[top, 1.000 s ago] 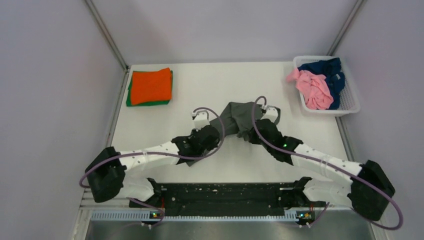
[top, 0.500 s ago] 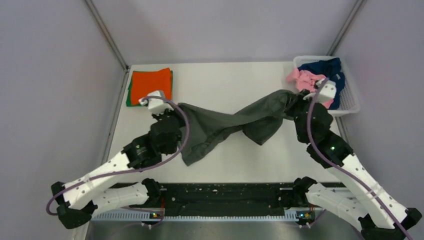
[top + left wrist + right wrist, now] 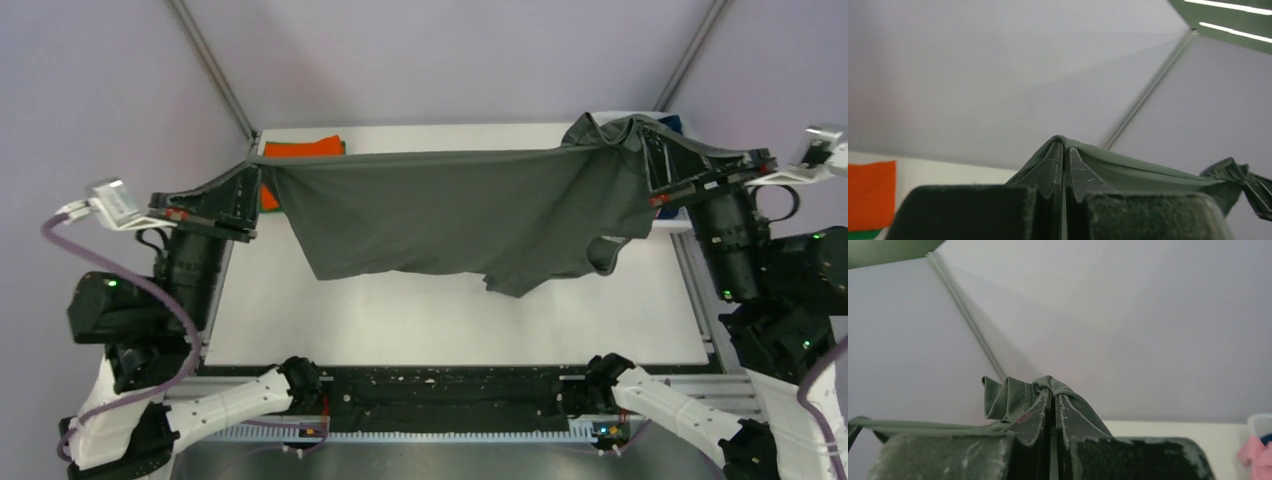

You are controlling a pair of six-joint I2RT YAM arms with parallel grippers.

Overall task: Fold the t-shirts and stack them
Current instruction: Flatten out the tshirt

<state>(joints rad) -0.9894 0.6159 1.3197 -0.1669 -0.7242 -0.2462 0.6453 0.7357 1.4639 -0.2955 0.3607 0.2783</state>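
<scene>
A dark grey t-shirt (image 3: 460, 215) hangs stretched wide in the air above the table, held at its two top corners. My left gripper (image 3: 252, 160) is shut on its left corner; the cloth drapes over the closed fingertips in the left wrist view (image 3: 1064, 145). My right gripper (image 3: 640, 135) is shut on its right corner, where the cloth bunches (image 3: 1018, 397). A folded orange t-shirt (image 3: 300, 149) lies on a green one at the table's back left, mostly hidden behind the hanging shirt. A pink t-shirt (image 3: 1255, 452) shows at the right.
The white lattice basket (image 3: 680, 225) stands at the back right, mostly hidden behind the right arm and the hanging shirt. The white table (image 3: 450, 320) lies below. Grey walls close in the back and sides.
Both arms have lifted and swung far apart. The grey shirt went from a twisted strip low over the table to a wide sheet hanging high between the grippers.
</scene>
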